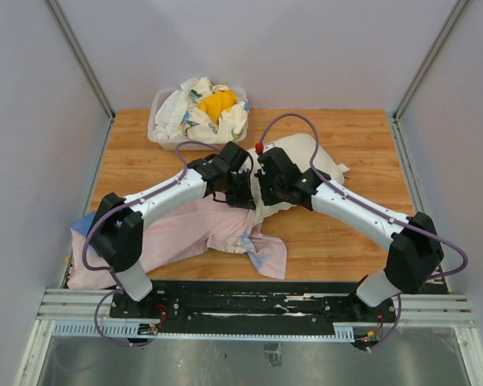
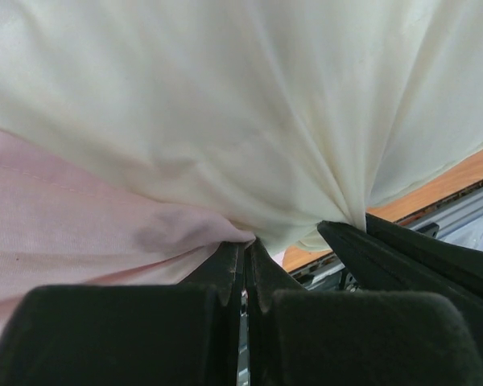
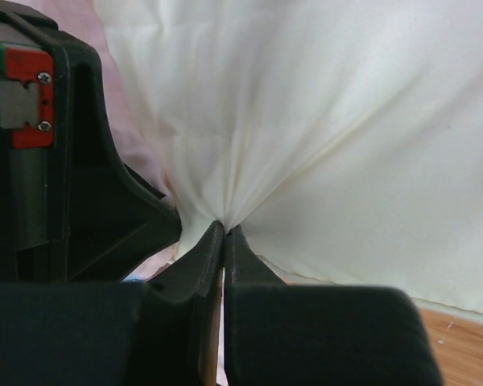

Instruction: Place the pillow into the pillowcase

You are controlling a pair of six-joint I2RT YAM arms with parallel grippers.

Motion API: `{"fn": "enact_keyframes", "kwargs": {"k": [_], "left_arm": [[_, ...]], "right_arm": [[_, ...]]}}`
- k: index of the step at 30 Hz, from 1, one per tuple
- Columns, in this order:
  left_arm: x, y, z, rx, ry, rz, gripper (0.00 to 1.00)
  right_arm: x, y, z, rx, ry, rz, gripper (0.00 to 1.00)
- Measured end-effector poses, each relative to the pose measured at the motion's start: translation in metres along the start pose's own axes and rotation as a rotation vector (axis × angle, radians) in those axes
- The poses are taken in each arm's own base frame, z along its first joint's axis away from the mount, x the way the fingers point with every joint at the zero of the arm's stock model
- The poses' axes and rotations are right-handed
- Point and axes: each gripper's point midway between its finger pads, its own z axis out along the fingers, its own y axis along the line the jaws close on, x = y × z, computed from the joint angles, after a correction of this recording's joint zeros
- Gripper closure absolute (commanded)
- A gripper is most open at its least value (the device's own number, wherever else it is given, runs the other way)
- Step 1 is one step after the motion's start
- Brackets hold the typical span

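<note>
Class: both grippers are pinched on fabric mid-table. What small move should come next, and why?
Probably the right gripper should nudge its pinched fold of the pillow toward the left gripper, which is shut on the pink pillowcase edge beside it. Most of the pillow lies outside the case, so it seems to need feeding in.

Table (image 1: 370,145), wood top. Walls (image 1: 266,48), plain grey, three sides. Metal rails (image 1: 258,310) along near edge.
</note>
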Motion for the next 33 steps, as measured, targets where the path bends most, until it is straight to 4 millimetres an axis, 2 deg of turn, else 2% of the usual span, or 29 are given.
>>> {"fn": "enact_keyframes", "kwargs": {"k": [4,8,13,18,19,21,24,27,33], "left_arm": [[0.003,0.003,0.002,-0.004,0.008,0.000,0.99],[0.018,0.017,0.008,-0.008,0.033,-0.008,0.95],[0.034,0.028,0.008,0.003,0.051,-0.021,0.79],[0.032,0.026,-0.009,0.007,0.016,-0.013,0.61],[0.028,0.025,-0.014,-0.002,0.000,-0.009,0.58],[0.020,0.025,-0.023,-0.028,-0.032,0.002,0.53],[-0.004,0.018,-0.042,-0.069,-0.113,0.024,0.50],[-0.029,0.012,-0.063,-0.096,-0.187,0.039,0.49],[-0.069,0.021,-0.086,-0.150,-0.276,0.022,0.48]], "right_arm": [[0.004,0.000,0.002,-0.003,0.003,0.001,0.99],[0.023,0.002,0.009,-0.028,0.048,0.009,0.99],[0.047,0.005,0.015,-0.064,0.103,0.026,0.99],[0.055,0.009,0.015,-0.099,0.104,0.040,0.99],[0.056,0.009,0.016,-0.104,0.104,0.041,0.98],[0.057,0.011,0.016,-0.114,0.105,0.043,0.91],[0.058,0.012,0.017,-0.122,0.108,0.045,0.86],[0.058,0.014,0.016,-0.132,0.108,0.044,0.67],[0.058,0.019,0.016,-0.153,0.108,0.039,0.59]]}}
